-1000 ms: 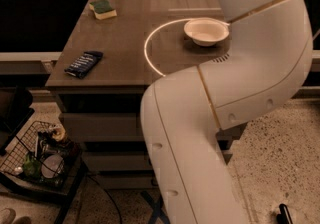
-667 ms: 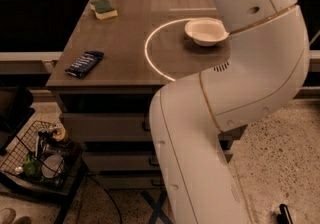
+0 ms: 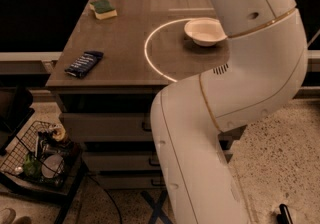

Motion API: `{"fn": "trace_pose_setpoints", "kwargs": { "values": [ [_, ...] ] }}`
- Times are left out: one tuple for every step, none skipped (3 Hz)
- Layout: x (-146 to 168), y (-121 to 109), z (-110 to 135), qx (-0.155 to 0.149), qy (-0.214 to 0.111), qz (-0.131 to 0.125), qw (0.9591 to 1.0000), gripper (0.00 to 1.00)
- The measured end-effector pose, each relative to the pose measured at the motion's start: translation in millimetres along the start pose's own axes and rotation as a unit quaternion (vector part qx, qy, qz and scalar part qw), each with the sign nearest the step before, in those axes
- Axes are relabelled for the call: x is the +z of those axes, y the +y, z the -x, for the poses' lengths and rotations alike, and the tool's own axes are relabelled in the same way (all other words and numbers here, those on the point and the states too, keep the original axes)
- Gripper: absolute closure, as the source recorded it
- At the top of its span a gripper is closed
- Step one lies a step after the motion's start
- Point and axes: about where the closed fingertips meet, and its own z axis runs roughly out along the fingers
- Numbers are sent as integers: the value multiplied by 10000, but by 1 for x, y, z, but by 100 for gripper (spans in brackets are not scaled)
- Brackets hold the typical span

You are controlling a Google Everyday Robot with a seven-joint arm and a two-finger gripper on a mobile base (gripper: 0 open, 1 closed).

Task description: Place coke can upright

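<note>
The coke can is hidden or out of view. My white arm [image 3: 240, 83] fills the right half of the camera view, rising from the bottom and bending out past the top edge. The gripper is out of view beyond the top of the frame. On the brown tabletop [image 3: 130, 43] lie a dark blue snack packet [image 3: 84, 63] near the front left corner, a white bowl [image 3: 205, 31] partly behind my arm, and a green and yellow sponge [image 3: 103, 9] at the back left.
A bright curved line [image 3: 150, 53] runs across the tabletop. Drawers [image 3: 115, 128] sit below the table's front edge. A black wire basket [image 3: 37, 155] with items stands on the floor at the lower left. The floor at right is speckled.
My arm has shifted a little downward in the camera view. The objects on the table have not moved.
</note>
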Motion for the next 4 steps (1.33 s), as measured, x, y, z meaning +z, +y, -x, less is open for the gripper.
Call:
{"fn": "trace_pose_setpoints", "kwargs": {
  "values": [
    [6,0,3,125,-147,34,9998,100],
    [8,-2,-5,432,-441,101,9980,100],
    [-7,-5,-10,535,-964,-38,9939,100],
    [-41,-8,-8,270,-1471,-433,9878,100]
  ]
}}
